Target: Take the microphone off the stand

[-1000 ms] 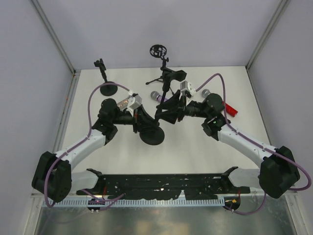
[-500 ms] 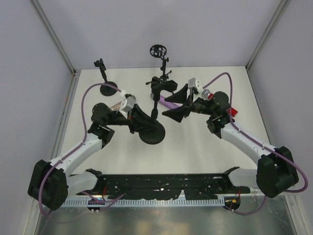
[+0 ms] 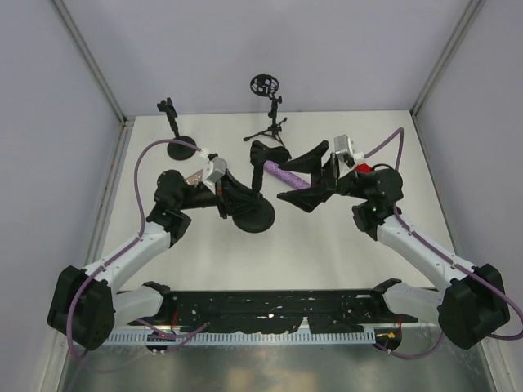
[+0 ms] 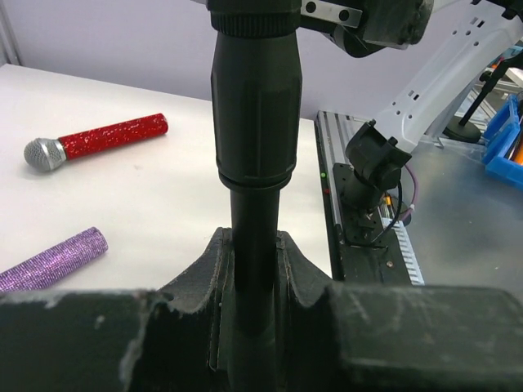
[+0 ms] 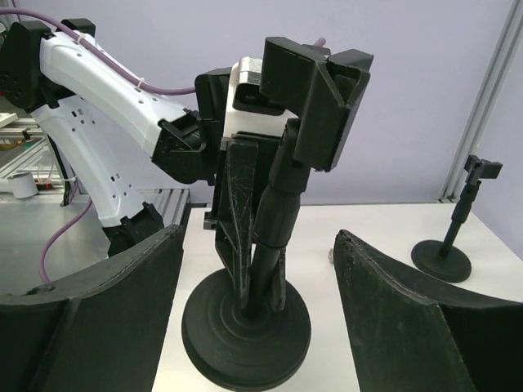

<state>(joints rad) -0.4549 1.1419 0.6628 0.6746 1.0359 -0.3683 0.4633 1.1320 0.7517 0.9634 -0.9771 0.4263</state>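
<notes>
The black stand [image 3: 255,216] rests on its round base, and my left gripper [image 3: 235,199] is shut on its pole [image 4: 255,163] just above that base. In the right wrist view the stand [image 5: 274,237] is straight ahead and its clip [image 5: 320,90] holds no microphone. The purple glitter microphone [image 3: 286,174] lies on the table beside the stand, and its handle end [image 4: 51,261] shows in the left wrist view. My right gripper [image 3: 306,178] hangs open to the right of it, its jaws wide apart with nothing between them [image 5: 255,318].
A red glitter microphone [image 4: 98,139] lies on the table, mostly hidden under my right wrist [image 3: 362,168]. A small round-base stand [image 3: 176,135] is at the back left, also [image 5: 445,245]. A tripod stand with a ring mount [image 3: 265,102] is at the back centre.
My right gripper has opened and drawn back to the right. The purple microphone still lies on the table. My left gripper still holds the pole.
</notes>
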